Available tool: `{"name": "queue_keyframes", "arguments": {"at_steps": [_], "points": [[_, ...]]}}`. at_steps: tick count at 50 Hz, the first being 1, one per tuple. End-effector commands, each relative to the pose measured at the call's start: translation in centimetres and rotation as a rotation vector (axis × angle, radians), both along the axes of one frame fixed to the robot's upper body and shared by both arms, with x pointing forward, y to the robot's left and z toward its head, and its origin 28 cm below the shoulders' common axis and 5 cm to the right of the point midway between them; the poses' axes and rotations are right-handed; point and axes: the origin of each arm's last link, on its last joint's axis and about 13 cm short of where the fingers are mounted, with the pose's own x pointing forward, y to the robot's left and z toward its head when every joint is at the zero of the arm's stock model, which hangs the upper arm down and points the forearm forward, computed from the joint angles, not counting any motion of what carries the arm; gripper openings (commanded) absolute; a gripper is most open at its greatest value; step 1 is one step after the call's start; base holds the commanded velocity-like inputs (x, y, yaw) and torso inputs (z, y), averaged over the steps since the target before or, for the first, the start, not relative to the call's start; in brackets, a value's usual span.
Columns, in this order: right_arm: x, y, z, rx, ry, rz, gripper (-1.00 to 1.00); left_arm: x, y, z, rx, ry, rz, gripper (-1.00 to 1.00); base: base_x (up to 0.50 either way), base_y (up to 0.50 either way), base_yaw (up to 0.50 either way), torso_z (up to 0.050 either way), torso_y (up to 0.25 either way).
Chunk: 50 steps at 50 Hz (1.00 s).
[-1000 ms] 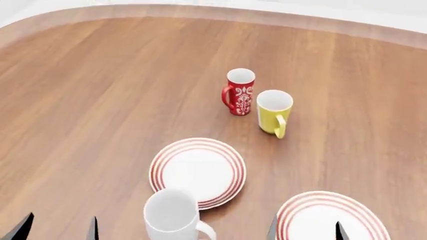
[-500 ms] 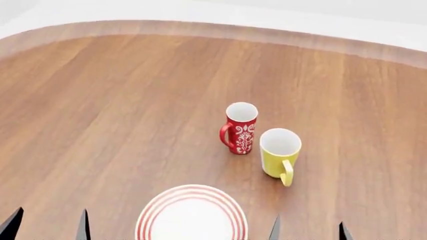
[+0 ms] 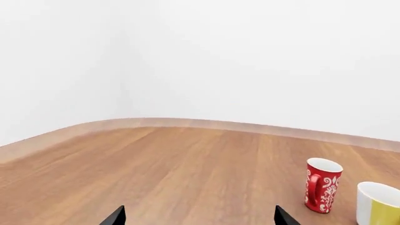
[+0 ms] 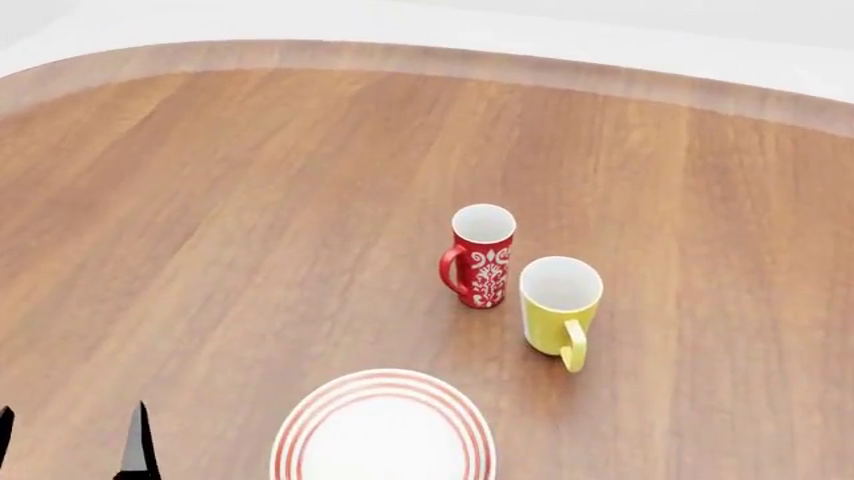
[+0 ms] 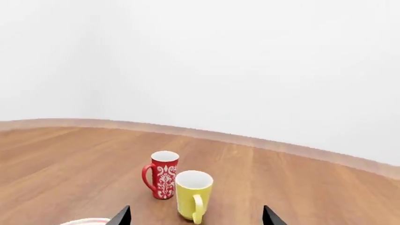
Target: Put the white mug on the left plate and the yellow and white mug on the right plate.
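**Neither mug placed yet**

Both grippers are spread apart and empty: left gripper (image 3: 196, 216), right gripper (image 5: 195, 215). The yellow and white mug (image 4: 559, 308) stands mid-table beside a red mug (image 4: 479, 256). One ringed plate (image 4: 383, 432) sits bare at the near edge; the white mug is out of view.

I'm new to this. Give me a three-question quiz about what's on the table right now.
1. True or false: the yellow mug stands on the plate.
2. Which mug is taller, the red mug or the yellow?
3. Head view: the yellow mug's handle points (a) toward the robot, (b) away from it.

Key: 1 false, it stands on bare table; 2 red; 3 a.
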Motion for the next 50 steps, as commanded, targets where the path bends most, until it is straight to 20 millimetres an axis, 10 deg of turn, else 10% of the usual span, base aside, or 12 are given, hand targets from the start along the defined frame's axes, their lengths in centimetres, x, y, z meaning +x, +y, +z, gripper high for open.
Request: {"name": "queue_keyframes", "arguments": {"at_steps": [1,25,50], "points": [[-3.8,-1.6,0.9,-0.111,0.008,0.156,1.0,-0.6,0.0,0.9,-0.027,-0.02,0.038,1.0,0.0,0.0,0.0,0.0,0.0],[-7.6,-0.4,0.2,-0.25,0.132,0.441,1.0,-0.6,0.8,1.3,-0.039,-0.021,0.065,1.0,0.0,0.0,0.0,0.0,0.0],[-6.0,-0.4,0.4,-0.278,0.218,0.6,1.0,-0.8,1.0,1.6,-0.043,-0.032,0.078,1.0,0.0,0.0,0.0,0.0,0.0]]}}
